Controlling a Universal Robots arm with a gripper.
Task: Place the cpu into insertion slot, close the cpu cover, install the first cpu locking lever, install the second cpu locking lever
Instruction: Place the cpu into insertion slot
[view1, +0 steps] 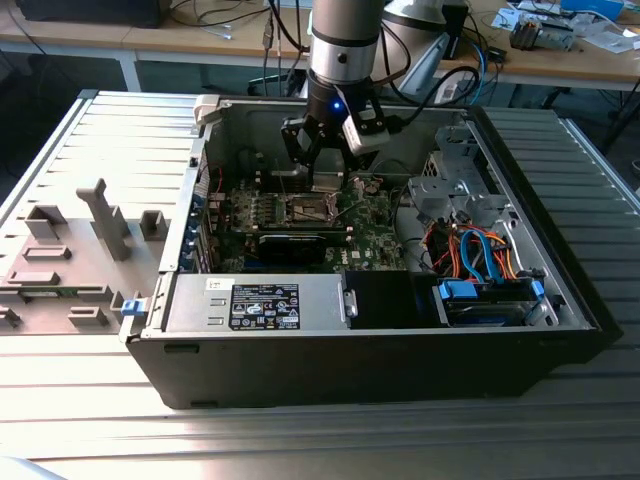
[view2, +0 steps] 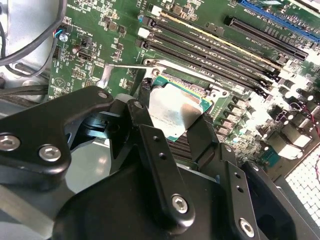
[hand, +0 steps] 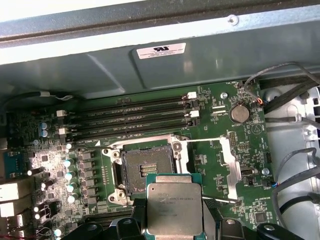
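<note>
Cpu (hand: 174, 207) clamped in gripper (hand: 174, 223); insertion slot (hand: 146, 170) seemingly just beneath.

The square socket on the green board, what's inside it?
In the first wrist view the insertion slot is open and holds no chip: a dark floor with short rows of pale contacts. The cpu, held in the gripper, hides the slot's corner nearest it.

Small flat square metal cpu (hand: 174, 207): silver-grey face, green border. Square insertion slot (hand: 145, 169): dark centre with pale rows, silver rim. Flat circuit board (hand: 210, 145): green, dotted with silver. Four long memory slots (hand: 130, 117): black, white end latches. Jointed metal gripper (view2: 172, 120): matt black, silver screws. Bundled cables (view1: 478, 245): blue and orange.
</note>
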